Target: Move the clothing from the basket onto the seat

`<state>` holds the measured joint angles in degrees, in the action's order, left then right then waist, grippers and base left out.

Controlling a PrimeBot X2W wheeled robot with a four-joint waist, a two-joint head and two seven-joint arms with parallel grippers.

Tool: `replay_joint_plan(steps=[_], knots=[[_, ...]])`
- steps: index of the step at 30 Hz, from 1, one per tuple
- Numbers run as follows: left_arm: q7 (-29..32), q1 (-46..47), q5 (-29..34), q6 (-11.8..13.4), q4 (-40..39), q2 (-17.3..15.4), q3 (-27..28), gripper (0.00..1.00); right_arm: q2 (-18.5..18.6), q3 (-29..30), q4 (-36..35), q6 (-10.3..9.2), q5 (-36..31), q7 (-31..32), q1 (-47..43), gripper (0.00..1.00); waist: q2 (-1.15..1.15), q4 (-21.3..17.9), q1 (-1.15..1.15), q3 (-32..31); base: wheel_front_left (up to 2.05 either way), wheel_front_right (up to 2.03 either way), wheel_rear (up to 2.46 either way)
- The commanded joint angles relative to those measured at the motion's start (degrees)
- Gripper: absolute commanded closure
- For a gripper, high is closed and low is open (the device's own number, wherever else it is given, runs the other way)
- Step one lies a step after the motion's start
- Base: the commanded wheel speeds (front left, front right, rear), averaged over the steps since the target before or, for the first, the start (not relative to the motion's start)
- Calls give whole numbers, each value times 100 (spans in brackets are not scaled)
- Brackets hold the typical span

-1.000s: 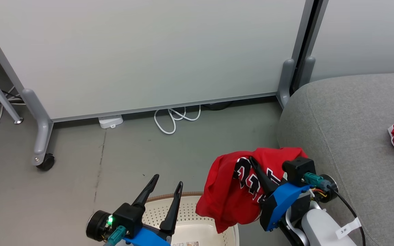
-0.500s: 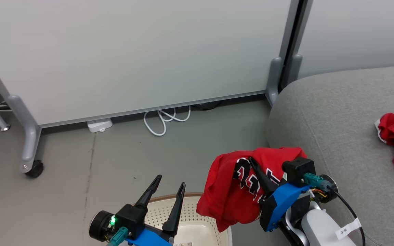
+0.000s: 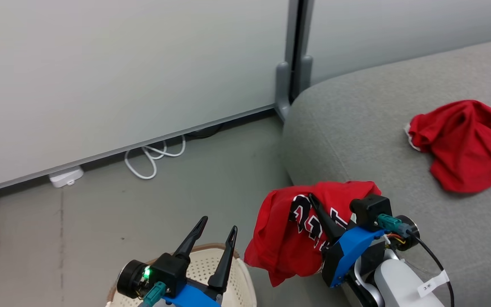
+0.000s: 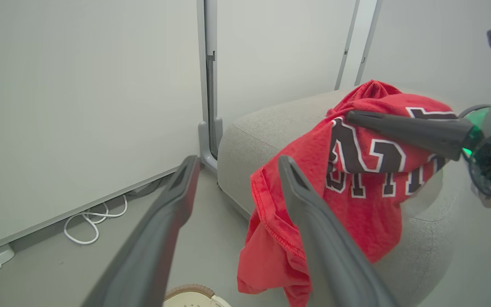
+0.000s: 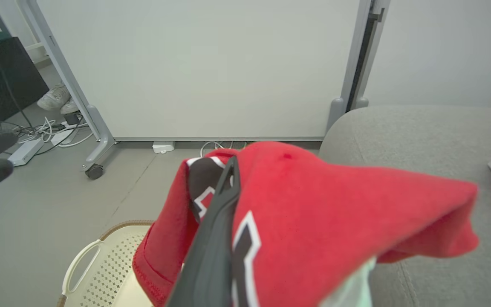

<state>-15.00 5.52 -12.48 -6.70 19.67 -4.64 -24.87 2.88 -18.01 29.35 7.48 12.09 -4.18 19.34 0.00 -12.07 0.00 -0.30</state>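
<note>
Right jaws clenched on the lettered red shirt [image 3: 296,230]. The fabric is draped over the fingers [image 3: 322,217] and its hem hangs below them, at the near corner of the seat [image 3: 356,140], not yet over the cushion proper. Left jaws released, holding nothing, just above the basket [image 3: 243,283]. Another red garment [image 3: 463,140] lies on the seat, ahead and right of the right jaws. Step in hand looks like carry-to-seat. My take: swing right until the whole hanging hem clears the seat edge, lower till cloth rests on the cushion, then release. The shirt wraps the fingertips, so back out along the finger line or it'll likely drag off.
</note>
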Motion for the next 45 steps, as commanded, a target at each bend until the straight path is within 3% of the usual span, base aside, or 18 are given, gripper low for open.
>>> replay_joint_plan(steps=[1, 22, 32, 45], knots=[[-27, 52, 49, -42, 9, 13, 10, 0, 2, 7, -3, 3, -4, -29, 30, 100, 0, -251, 0, 58, 0, 0, 0], [-27, 157, 148, -87, 48, -2, 78, 0, 1, -116, 93, 3, 157, -168, 154, 100, 0, -1823, 0, 245, 0, 0, 0], [-27, 467, 32, -91, 168, -72, -300, 0, -2, 204, 14, 3, 78, -280, -5, 100, 0, -1924, 0, 450, 0, 0, 0], [-27, 553, -87, -92, 191, -150, -389, 0, -2, 297, -76, 3, 83, -251, -47, 100, 0, -1920, 0, 455, 0, 0, 0]])
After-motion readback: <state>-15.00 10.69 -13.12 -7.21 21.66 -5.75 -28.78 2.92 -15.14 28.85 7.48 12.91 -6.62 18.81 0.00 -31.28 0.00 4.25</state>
